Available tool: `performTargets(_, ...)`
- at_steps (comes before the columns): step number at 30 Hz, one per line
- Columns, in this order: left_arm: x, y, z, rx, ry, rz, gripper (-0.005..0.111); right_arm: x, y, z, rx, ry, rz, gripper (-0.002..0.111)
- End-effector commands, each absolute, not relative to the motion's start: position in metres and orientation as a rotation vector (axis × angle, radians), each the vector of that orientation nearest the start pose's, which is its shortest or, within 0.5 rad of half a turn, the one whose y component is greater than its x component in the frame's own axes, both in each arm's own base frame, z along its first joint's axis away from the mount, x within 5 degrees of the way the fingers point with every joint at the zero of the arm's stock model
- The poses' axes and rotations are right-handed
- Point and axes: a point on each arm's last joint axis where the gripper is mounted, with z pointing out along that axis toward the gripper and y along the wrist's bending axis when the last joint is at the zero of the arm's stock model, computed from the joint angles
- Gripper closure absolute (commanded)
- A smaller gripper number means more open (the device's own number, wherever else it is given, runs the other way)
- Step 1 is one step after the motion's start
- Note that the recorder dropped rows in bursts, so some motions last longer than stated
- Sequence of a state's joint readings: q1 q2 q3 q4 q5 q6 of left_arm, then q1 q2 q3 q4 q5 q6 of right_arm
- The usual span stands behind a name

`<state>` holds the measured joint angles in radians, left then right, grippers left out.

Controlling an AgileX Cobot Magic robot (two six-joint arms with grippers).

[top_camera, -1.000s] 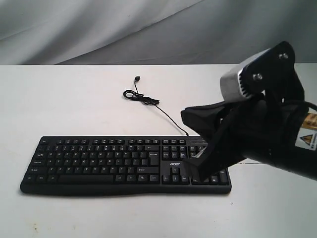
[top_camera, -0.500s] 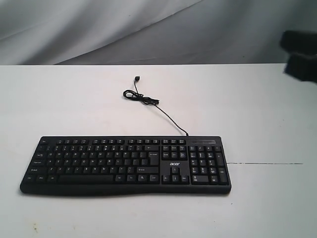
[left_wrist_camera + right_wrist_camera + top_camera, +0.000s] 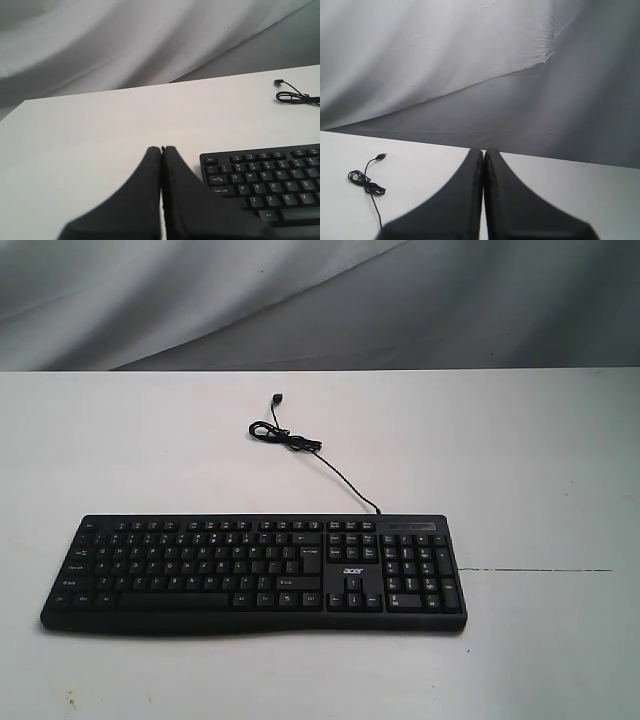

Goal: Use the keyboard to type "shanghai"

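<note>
The black full-size keyboard [image 3: 255,573] lies flat on the white table, number pad to the right, its thin cable [image 3: 300,445] curling away behind it. Neither arm shows in the exterior view. In the left wrist view my left gripper [image 3: 161,149] is shut with nothing in it, held above the table just off the keyboard's [image 3: 270,175] Esc corner. In the right wrist view my right gripper [image 3: 483,151] is also shut and empty, raised over bare table with the coiled cable [image 3: 366,182] off to one side; the keyboard itself is out of that view.
The white table [image 3: 520,460] stretches around the keyboard. A thin dark seam line [image 3: 540,570] runs from the keyboard's right end. A grey draped backdrop [image 3: 320,300] hangs behind the table's far edge.
The right arm, which hung over the number pad a second ago, has pulled away to the right and left the exterior view. The keyboard has not moved.
</note>
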<state>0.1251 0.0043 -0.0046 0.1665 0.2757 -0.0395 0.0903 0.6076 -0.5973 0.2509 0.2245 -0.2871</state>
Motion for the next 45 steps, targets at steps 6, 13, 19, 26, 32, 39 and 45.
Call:
performTargets(6,0.054,0.01,0.189,-0.034,1.75,0.208,0.107,0.125,0.013,0.315,-0.162,1.713,0.019,0.108)
performTargets(13,0.054,0.01,0.189,-0.034,1.75,0.208,0.107,0.102,0.008,0.278,-0.15,1.646,-0.013,0.108)
performTargets(19,0.054,0.01,0.189,-0.034,1.75,0.208,0.107,0.087,0.006,0.247,-0.128,1.655,-0.016,0.108)
performTargets(26,0.054,0.01,0.189,-0.034,1.75,0.208,0.107,0.073,-0.001,0.22,-0.071,1.642,-0.077,0.108)
performTargets(32,0.054,0.01,0.189,-0.034,1.75,0.208,0.107,0.065,-0.002,0.204,-0.057,1.624,-0.097,0.108)
performTargets(39,0.054,0.01,0.189,-0.034,1.75,0.208,0.107,0.063,-0.002,0.202,-0.062,1.633,-0.105,0.108)
performTargets(45,0.054,0.01,0.189,-0.034,1.75,0.208,0.107,0.063,-0.002,0.197,-0.067,1.687,-0.111,0.108)
